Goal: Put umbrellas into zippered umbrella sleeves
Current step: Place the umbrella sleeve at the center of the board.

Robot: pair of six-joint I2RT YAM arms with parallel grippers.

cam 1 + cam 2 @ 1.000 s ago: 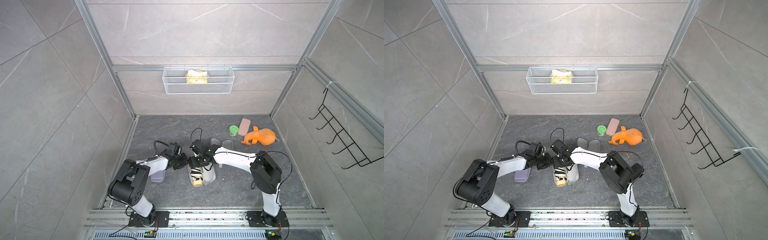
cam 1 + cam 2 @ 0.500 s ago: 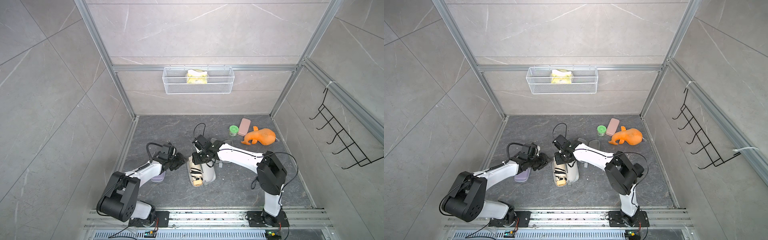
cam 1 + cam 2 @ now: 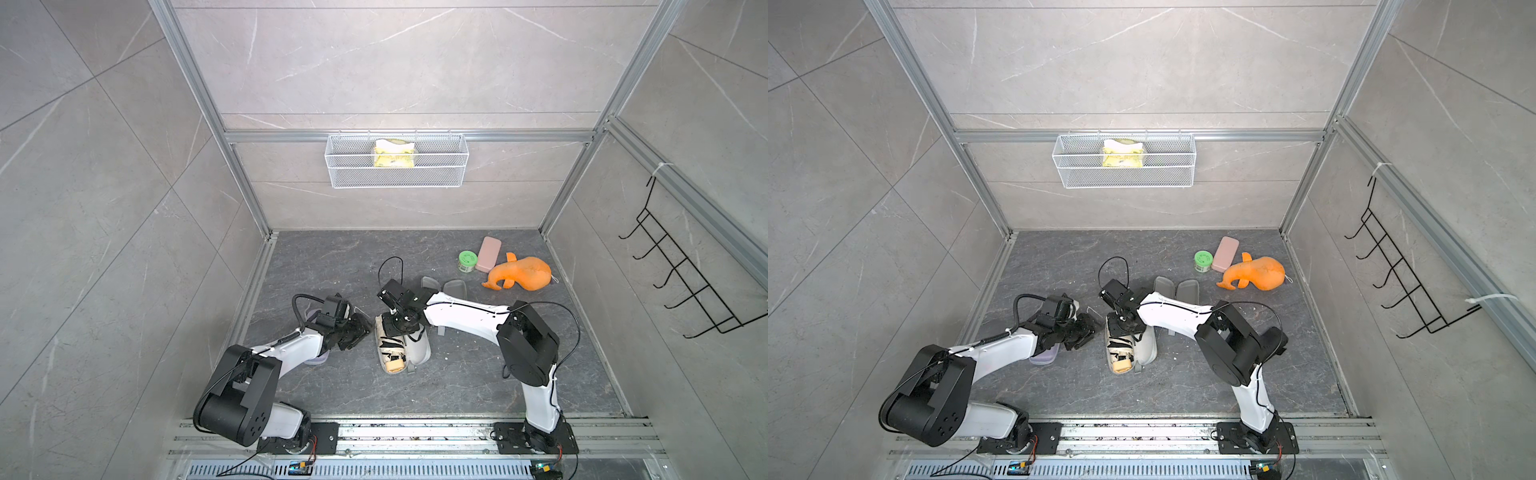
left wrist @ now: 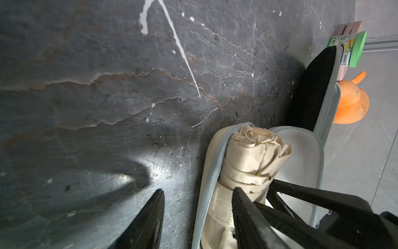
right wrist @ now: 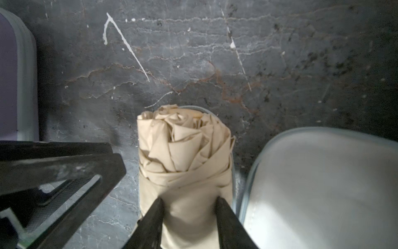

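One cream umbrella (image 5: 185,155) in open cream sleeve (image 4: 299,163), clamped by right gripper (image 5: 189,200); left gripper (image 4: 198,189) spread apart right beside.

No legible text found. The small round green-lidded jar (image 4: 347,46), far right on the floor, carries a printed label with a barcode; its wording is too small to read.

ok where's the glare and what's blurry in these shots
Left wrist view: a bright glare patch on the dark floor, shadow beside it. Right wrist view: the folded end of the cream umbrella is sharp, the right pincer gripping it is blurred near the lens, the grey lining of the cream sleeve is washed out. Both top views: evenly lit and sharp.
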